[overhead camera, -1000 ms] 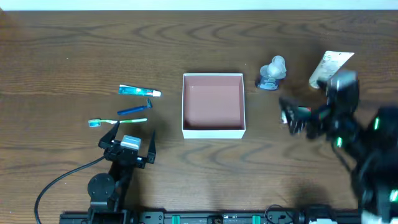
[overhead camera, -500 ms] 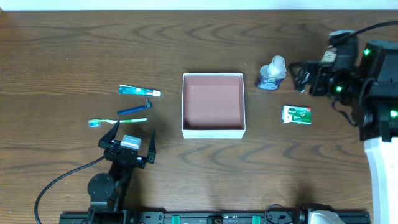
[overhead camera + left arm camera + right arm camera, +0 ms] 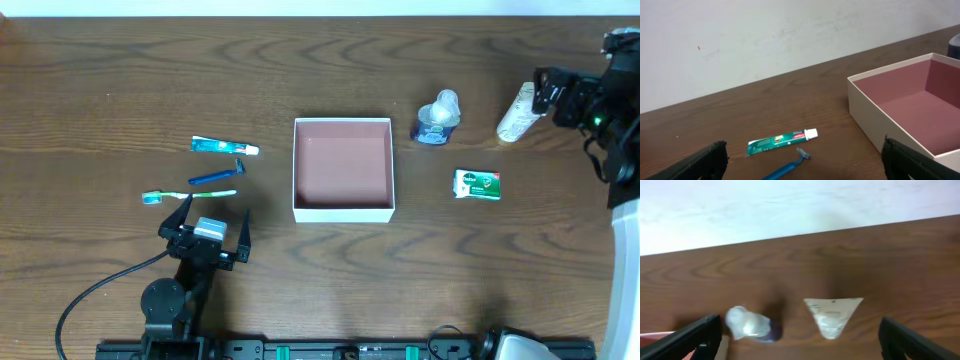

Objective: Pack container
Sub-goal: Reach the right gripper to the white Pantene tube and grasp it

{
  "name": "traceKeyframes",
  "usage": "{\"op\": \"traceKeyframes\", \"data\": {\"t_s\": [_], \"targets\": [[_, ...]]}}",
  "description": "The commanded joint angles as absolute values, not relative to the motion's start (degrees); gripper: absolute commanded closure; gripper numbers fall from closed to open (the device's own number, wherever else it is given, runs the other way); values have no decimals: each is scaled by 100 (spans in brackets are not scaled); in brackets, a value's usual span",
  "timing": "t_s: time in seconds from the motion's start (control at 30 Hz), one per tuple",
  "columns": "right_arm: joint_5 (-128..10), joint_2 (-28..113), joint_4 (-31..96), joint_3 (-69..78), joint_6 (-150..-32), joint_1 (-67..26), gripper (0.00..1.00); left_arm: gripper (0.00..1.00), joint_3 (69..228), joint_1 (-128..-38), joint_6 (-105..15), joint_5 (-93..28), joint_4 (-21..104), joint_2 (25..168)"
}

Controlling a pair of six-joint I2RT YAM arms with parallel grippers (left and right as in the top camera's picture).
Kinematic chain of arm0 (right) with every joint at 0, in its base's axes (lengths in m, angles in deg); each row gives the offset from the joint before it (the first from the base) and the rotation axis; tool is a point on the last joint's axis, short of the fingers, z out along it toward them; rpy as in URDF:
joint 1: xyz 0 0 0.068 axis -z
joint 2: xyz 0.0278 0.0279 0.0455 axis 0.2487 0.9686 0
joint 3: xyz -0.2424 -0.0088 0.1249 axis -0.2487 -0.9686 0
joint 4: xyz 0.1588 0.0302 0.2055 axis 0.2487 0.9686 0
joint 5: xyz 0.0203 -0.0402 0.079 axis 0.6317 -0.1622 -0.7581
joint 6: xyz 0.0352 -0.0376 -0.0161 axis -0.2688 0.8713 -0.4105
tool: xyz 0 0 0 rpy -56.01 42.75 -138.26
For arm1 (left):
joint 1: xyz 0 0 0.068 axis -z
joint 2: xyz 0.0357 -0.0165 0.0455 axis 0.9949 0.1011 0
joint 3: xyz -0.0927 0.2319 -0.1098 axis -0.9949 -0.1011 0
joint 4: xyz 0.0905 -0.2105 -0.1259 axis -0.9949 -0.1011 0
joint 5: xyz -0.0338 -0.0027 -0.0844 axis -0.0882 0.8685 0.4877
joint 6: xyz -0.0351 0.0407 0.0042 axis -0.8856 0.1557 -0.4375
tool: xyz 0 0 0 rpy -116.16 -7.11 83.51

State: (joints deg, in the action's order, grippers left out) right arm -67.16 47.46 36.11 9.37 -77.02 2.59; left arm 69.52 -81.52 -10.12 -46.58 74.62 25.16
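The container, a square white box with a reddish-pink inside, sits mid-table with nothing in it. It also shows in the left wrist view. Left of it lie a toothpaste tube, a blue razor and a toothbrush. Right of it are a clear bottle, a white tube and a green soap bar. My left gripper is open and empty, just in front of the toothbrush. My right gripper is open and empty, beside the white tube at the far right.
The left wrist view shows the toothpaste and razor between my fingers' line of sight. The right wrist view shows the bottle and white tube ahead. A pale wall runs along the table's far edge.
My right arm has swung from over the soap bar back and to the far right, uncovering the soap and the white tube. The left arm has not moved.
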Motion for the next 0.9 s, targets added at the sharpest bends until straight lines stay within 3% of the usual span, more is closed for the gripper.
{"op": "traceKeyframes", "data": {"t_s": [0.0, 0.17, 0.33, 0.87], "targets": [[-6840, 5052, 3578, 1035, -7503, 519, 1, 2, 6852, -8176, -1064, -4577, 7270, 2483], [-7175, 5624, 3325, 1035, -7726, 891, 1, 2, 6852, -8178, -1064, -4577, 7270, 2481], [-8167, 6079, 2925, 1035, -7186, 1120, 1, 2, 6852, -8178, -1064, -4577, 7270, 2483], [-9267, 7216, 2309, 1035, -6675, 1142, 1, 2, 6852, -8178, -1064, -4577, 7270, 2483]]}}
